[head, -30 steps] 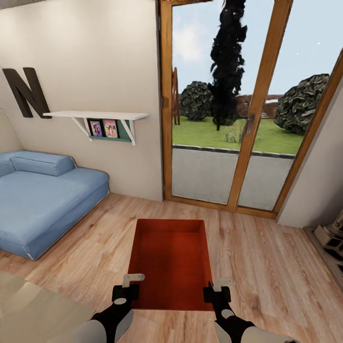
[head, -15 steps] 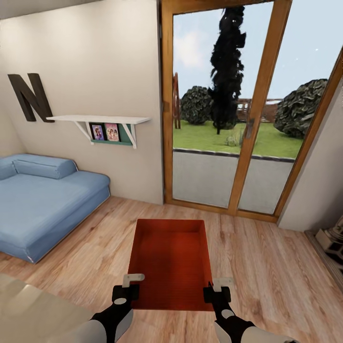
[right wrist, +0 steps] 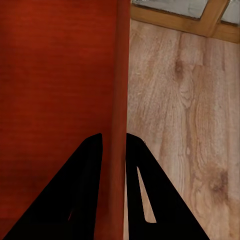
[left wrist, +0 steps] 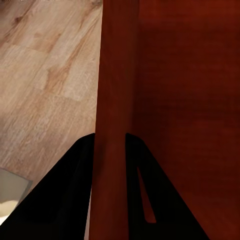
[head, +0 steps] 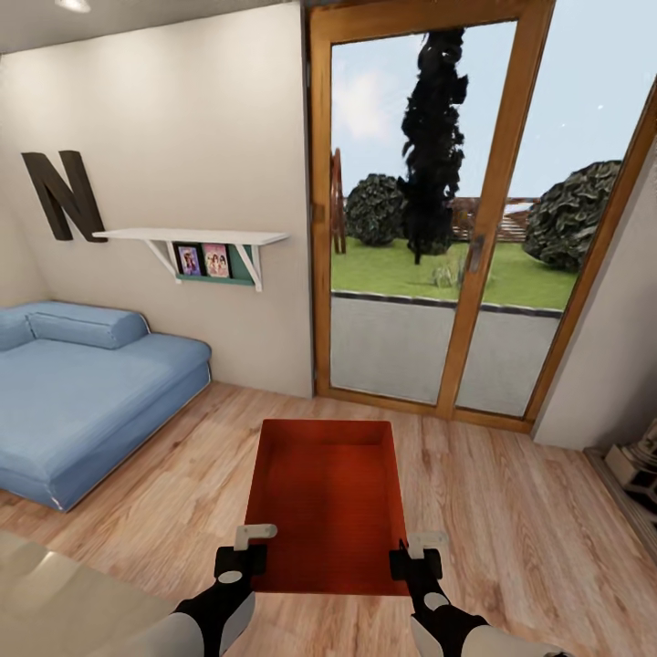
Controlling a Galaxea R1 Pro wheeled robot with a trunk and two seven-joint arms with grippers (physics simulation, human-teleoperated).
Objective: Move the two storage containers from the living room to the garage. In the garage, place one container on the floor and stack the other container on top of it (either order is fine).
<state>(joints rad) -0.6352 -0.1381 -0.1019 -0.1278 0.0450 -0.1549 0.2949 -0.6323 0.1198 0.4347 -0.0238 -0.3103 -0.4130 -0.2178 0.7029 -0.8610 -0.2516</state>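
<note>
A red-orange open-top storage container [head: 328, 497] hangs in front of me above the living room's light wood plank floor [head: 511, 511], held between both arms. My left gripper [head: 245, 557] is shut on its left wall near the close corner. In the left wrist view the wall [left wrist: 111, 100] runs between the two dark fingers [left wrist: 75, 190]. My right gripper [head: 415, 558] is shut on the right wall, and the right wrist view shows that wall [right wrist: 117, 100] clamped between its fingers [right wrist: 82, 185]. The box is empty inside.
A blue sofa [head: 82, 392] lies at the left under a white wall shelf [head: 192, 239]. Wood-framed glass doors [head: 456, 228] stand straight ahead, with a lawn outside. A glass table corner [head: 55, 593] sits at the lower left. A pale fixture [head: 634, 470] stands at the right wall.
The whole view has tipped slightly upward and shifted, showing more ceiling; the camera moved. The container and both grippers keep the same place in the picture.
</note>
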